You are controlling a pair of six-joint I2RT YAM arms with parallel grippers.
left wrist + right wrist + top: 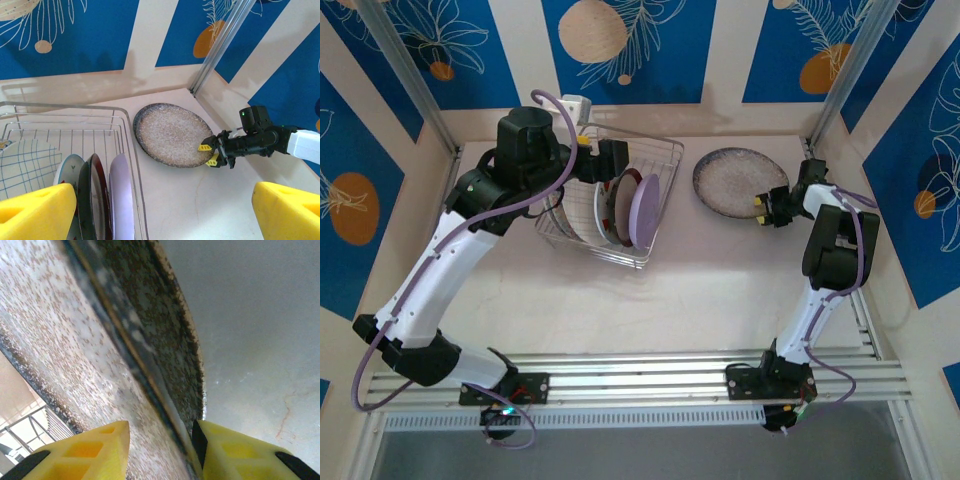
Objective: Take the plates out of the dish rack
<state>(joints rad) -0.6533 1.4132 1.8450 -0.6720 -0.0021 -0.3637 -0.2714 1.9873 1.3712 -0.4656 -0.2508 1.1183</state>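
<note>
Right gripper (767, 207) lay low on the table (700, 290), at the near edge of the speckled grey-brown plate (735, 180). Its two yellow fingers stood on either side of the rim, one over the plate and one under it. I could not tell if they pressed the rim or only sat around it. This plate lay flat on the table, just beside the dish rack (660, 160) on its right side, so I judge it as unloaded, or nearly so.

Left gripper (605, 170) hung above the rack with its fingers spread wide and nothing between them. Under it four plates stood on edge in the wire basket: a lilac plate (645, 208) closest to the rack's right wall, next a dark glossy plate (92, 195), then a small white plate (67, 167), and a white plate with blue grid lines (25, 165) last.

By my judgement the task was at an early part: one plate out, four left to lift out.
</note>
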